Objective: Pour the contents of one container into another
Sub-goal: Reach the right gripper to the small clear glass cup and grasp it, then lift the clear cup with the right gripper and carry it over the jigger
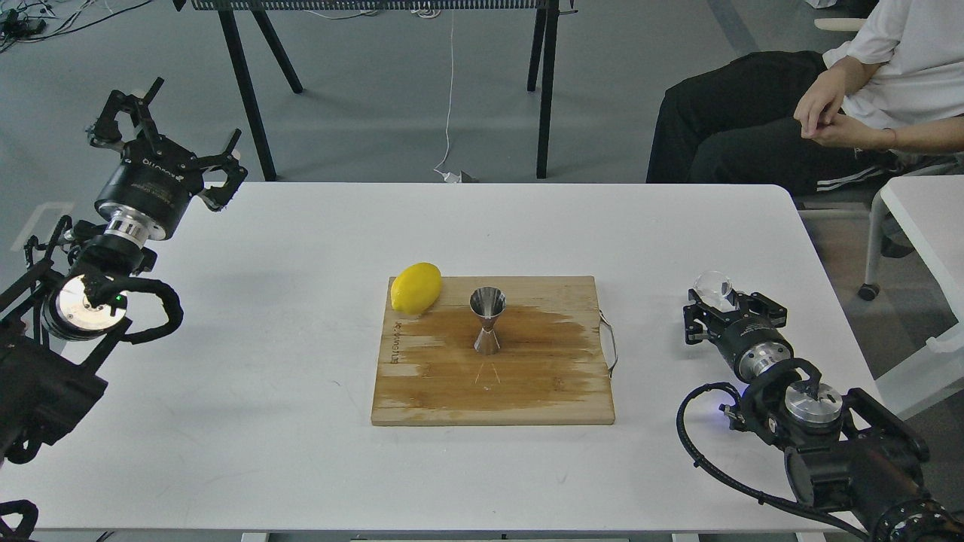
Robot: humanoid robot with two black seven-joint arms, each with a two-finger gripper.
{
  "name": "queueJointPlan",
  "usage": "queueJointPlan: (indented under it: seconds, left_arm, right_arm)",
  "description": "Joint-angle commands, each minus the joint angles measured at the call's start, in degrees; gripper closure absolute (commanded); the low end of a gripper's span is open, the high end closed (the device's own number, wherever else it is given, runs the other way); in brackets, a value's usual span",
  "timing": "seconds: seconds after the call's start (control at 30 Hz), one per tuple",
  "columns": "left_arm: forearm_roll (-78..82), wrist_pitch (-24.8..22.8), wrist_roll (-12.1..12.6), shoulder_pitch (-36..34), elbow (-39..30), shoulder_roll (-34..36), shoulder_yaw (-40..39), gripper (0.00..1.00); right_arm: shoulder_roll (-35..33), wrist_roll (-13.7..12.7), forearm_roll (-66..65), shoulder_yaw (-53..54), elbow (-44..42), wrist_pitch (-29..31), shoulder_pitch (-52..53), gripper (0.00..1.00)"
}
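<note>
The clear glass cup (713, 287) is at the table's right side, at the far end of my right gripper (721, 302), whose fingers are closed in on its sides; the fingertips are mostly hidden behind the gripper body. The steel hourglass jigger (487, 322) stands upright in the middle of the wooden cutting board (527, 391), well to the left of the cup. My left gripper (169, 124) is raised over the table's far left corner, fingers spread wide and holding nothing.
A yellow lemon (416, 287) lies on the board's far left corner. The board has a wet dark patch and a metal handle (610, 342) on its right side. A seated person (828, 113) is beyond the table's far right corner. A second white table (930, 218) stands at the right.
</note>
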Motion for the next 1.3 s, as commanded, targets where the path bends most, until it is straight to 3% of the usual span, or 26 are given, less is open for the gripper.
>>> queueJointPlan:
  seconds: [0.0, 0.2, 0.37, 0.6, 0.9, 1.27]
  left_arm:
    - [0.00, 0.00, 0.00, 0.03, 0.00, 0.51, -0.02, 0.00]
    - [0.00, -0.09, -0.09, 0.03, 0.00, 1.04, -0.11, 0.00]
    - [0.00, -0.09, -0.09, 0.03, 0.00, 1.22, -0.29, 0.00]
    - [0.00, -0.18, -0.18, 0.03, 0.00, 1.31, -0.46, 0.00]
    - [0.00, -0.18, -0.26, 0.03, 0.00, 1.48, -0.55, 0.00]
    - [0.00, -0.18, -0.44, -0.06, 0.00, 2.10, -0.55, 0.00]
  right_arm:
    - [0.00, -0.19, 0.11, -0.04, 0.93, 0.17, -0.33, 0.66]
    - [-1.66, -0.02, 0.02, 0.31, 15.67, -1.67, -4.45, 0.67]
    - [-4.13, 0.51, -0.41, 1.71, 29.48, -10.01, -5.60, 0.68]
    - [-5.89, 0.69, -6.37, 0.05, 41.70, -18.45, -4.72, 0.68]
    - [-5.01, 0.86, -21.50, -7.06, 49.71, -21.45, -4.72, 0.68]
    - [1.58, 0.86, -40.82, -12.96, 49.98, -23.21, -4.63, 0.68]
